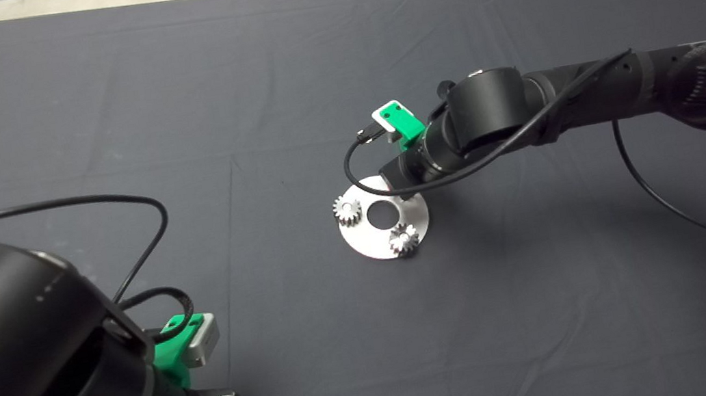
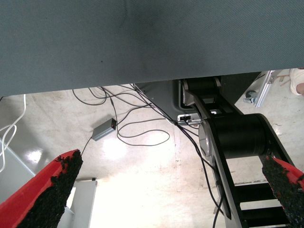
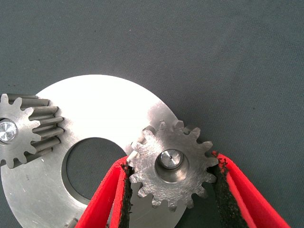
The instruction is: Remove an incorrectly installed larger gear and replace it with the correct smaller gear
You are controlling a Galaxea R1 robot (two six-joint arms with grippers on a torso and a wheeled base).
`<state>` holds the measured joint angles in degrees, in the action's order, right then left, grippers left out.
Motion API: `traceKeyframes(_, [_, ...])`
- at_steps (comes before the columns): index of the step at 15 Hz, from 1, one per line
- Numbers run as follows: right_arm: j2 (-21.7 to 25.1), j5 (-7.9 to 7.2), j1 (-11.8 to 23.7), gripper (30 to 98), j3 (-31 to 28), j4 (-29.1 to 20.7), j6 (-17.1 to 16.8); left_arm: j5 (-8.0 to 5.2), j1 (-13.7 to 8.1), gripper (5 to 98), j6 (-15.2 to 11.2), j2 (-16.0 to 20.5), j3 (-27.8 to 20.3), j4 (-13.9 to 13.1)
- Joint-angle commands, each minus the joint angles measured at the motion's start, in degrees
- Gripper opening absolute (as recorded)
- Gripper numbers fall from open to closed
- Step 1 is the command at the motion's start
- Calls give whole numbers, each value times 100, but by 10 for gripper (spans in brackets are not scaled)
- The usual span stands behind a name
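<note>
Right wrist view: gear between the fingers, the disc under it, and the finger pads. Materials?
Gear: looks like bare metal, probably steel; dull silver face with fine machining marks, seated on a shiny pin.
Disc: metal plate, brushed and bright, glaring under the light.
Finger pads: black, rough and crumbly, likely rubber or grip foam on red plastic fingers.

Even, soft overhead light falls across the dark mat (image 1: 103,88), with only faint shadows. Glare whitens the round metal plate (image 3: 102,102) ahead of the right fingers (image 3: 235,190). Beyond the left fingers (image 2: 52,190), the pale floor (image 2: 137,161) looks overexposed, possibly reflecting a lamp.
</note>
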<state>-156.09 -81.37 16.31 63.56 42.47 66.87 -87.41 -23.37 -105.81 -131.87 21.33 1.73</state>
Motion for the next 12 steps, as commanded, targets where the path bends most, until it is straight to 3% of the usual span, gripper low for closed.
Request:
traceKeyframes(1, [3,51,109,387,-30,112,-7,-22,-71,976,-27,24,-78,-94])
traceKeyframes(12, [-6,-1,118,432,-38,98,-7,-22,-69,976,-27,24,-78,-94])
